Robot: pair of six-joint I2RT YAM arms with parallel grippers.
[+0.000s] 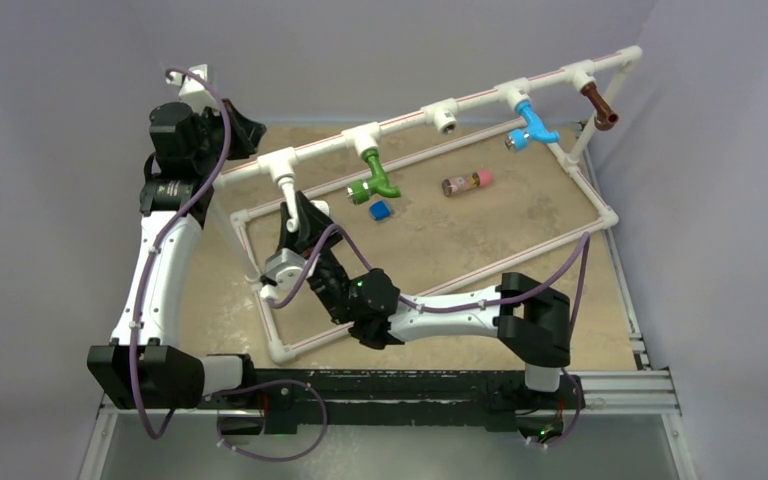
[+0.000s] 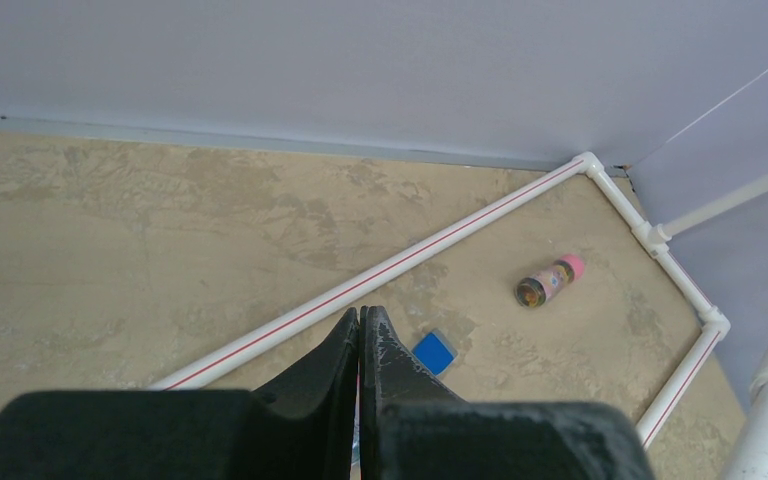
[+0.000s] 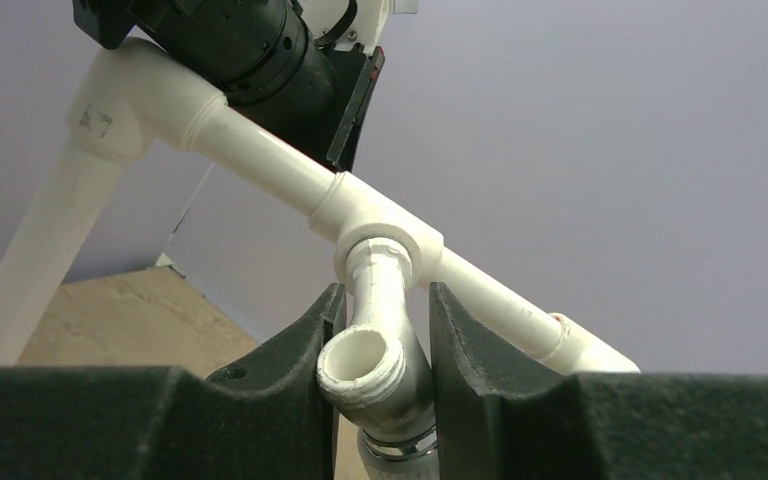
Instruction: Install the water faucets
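A white water faucet hangs from the leftmost T-fitting of the raised pipe, its stem in the socket. My right gripper is shut on it, one finger on each side of its body. From above, that gripper reaches up under the same white faucet. Further right on the rail hang a green faucet, a blue faucet and a brown faucet. My left gripper is shut on nothing and hovers high at the frame's back left corner.
One T-fitting between the green and blue faucets has an open socket. A small blue cube and a pink-capped bottle lie on the tan mat inside the white pipe frame. Grey walls close the back and right.
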